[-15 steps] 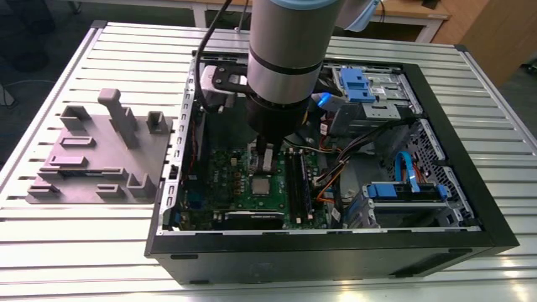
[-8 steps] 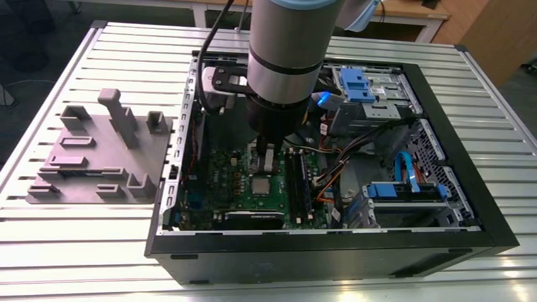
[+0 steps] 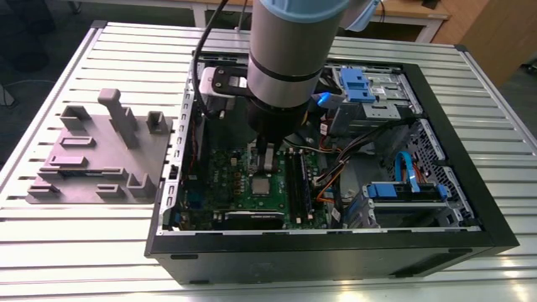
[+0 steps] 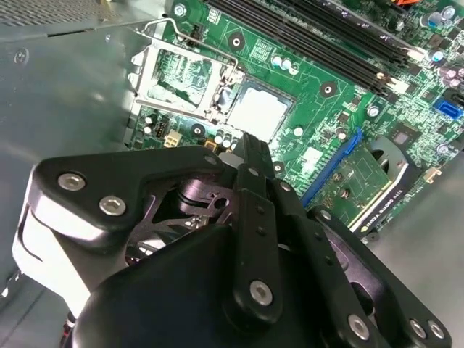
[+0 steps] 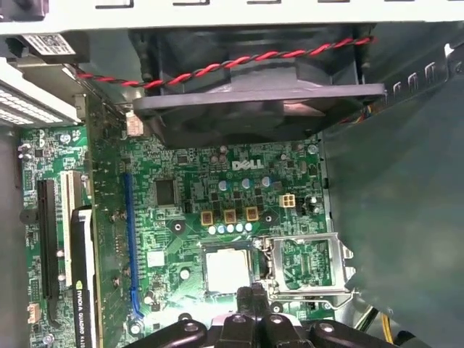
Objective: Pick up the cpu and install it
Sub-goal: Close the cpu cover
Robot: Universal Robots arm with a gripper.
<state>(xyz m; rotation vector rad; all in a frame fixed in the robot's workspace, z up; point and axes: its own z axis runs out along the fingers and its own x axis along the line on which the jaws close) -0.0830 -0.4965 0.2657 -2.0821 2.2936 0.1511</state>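
The cpu (image 3: pixel 261 185) lies flat in its socket on the green motherboard (image 3: pixel 226 170), inside the open computer case. Both wrist views show its pale silver top, cpu (image 4: pixel 257 112) and cpu (image 5: pixel 227 270). Beside it the socket's metal load frame (image 4: pixel 177 80) stands swung open, also seen as load frame (image 5: pixel 308 262). My gripper (image 3: pixel 266 158) hangs just above the board, close to the socket. Its black fingers are pressed together with nothing between them, the gripper (image 4: pixel 246 145) and gripper (image 5: pixel 251 293) tips sitting near the chip's edge, apart from it.
A grey fixture plate (image 3: pixel 100 157) with upright posts lies on the slatted table at the exterior view's left. Inside the case are a black fan (image 5: pixel 254 101) with red and black wires, memory slots (image 4: pixel 319 36), blue drive bays (image 3: pixel 407 192) and loose cables.
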